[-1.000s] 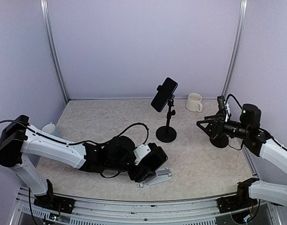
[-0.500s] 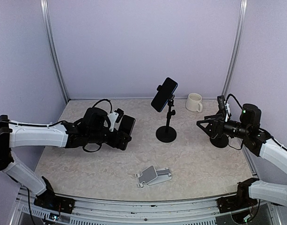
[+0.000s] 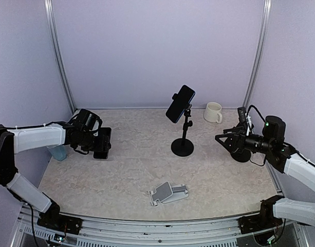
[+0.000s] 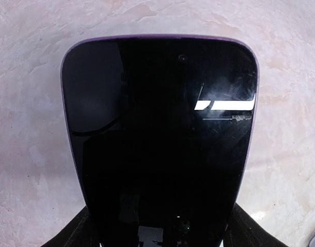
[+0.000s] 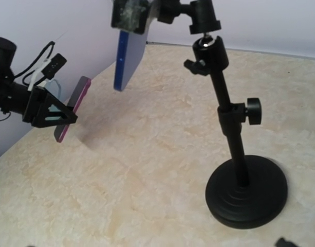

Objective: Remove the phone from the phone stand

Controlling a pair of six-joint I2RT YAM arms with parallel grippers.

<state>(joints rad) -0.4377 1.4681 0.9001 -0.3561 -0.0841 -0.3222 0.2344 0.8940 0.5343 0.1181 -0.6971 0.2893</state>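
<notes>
A purple-cased phone (image 4: 160,139), gripped in the left end effector (image 3: 98,140), hangs over the left side of the counter (image 3: 136,170), well apart from the empty grey folding stand (image 3: 169,193). The right end effector (image 3: 222,138) gapes wide, holding nothing. Removal looks done; next, lower the phone flat and release.

In your left gripper (image 3: 100,144), the purple-edged phone (image 4: 160,139) shows a glossy, smudged glass screen; ahead of your right gripper (image 3: 220,138), the phone stand (image 5: 247,198) looks matt.

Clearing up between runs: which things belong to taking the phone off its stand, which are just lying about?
Job: purple-cased phone in the left gripper; grey stand.
Lying about: blue phone on the black stand; white mug; pale blue cup.
</notes>
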